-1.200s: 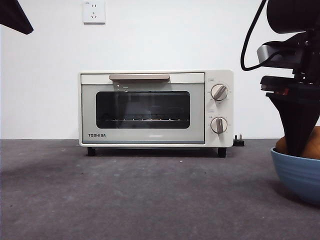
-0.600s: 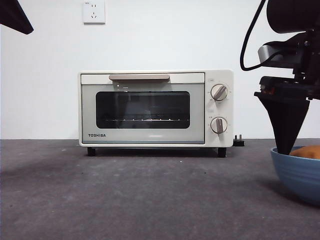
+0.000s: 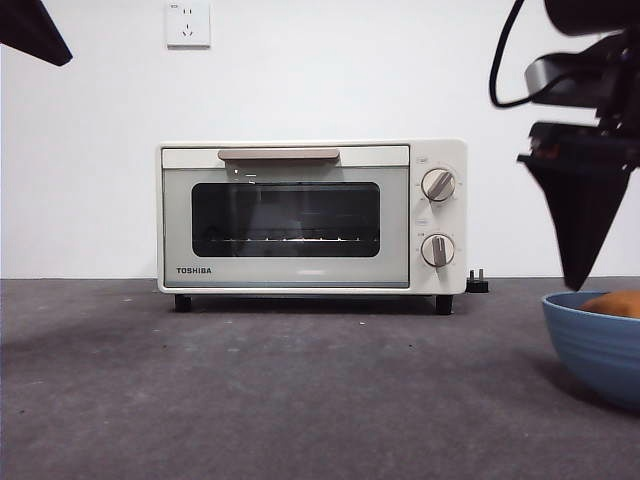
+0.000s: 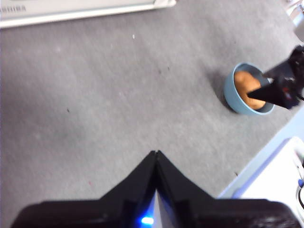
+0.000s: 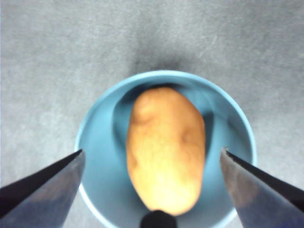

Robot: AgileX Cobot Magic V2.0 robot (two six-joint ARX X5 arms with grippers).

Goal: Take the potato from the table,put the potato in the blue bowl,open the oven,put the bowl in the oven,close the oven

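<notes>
Potato: the orange-brown potato (image 5: 165, 149) lies lengthwise inside the blue bowl (image 5: 97, 156), free of any grip; in the front view only its top (image 3: 615, 303) shows above the rim.
Blue bowl: stands on the dark grey surface (image 3: 280, 390) at the right edge of the front view (image 3: 590, 345), well apart from the oven.
Right gripper: hangs directly above the bowl (image 5: 152, 164), jaws spread wide to either side of the potato, holding nothing; in the front view its dark tip (image 3: 580, 225) points down just above the bowl's rim.
Left gripper: raised over bare surface (image 4: 156, 154), jaws pressed together with nothing between them; it looks across at the bowl (image 4: 237, 97) from a distance.
Oven: the cream-white Toshiba toaster oven (image 3: 312, 216) sits at the back of the surface against the white wall, door closed, beige bar handle (image 3: 278, 154) along the top, two round knobs (image 3: 438, 217) on its right.
Wall: a white socket (image 3: 188, 23) above the oven.
</notes>
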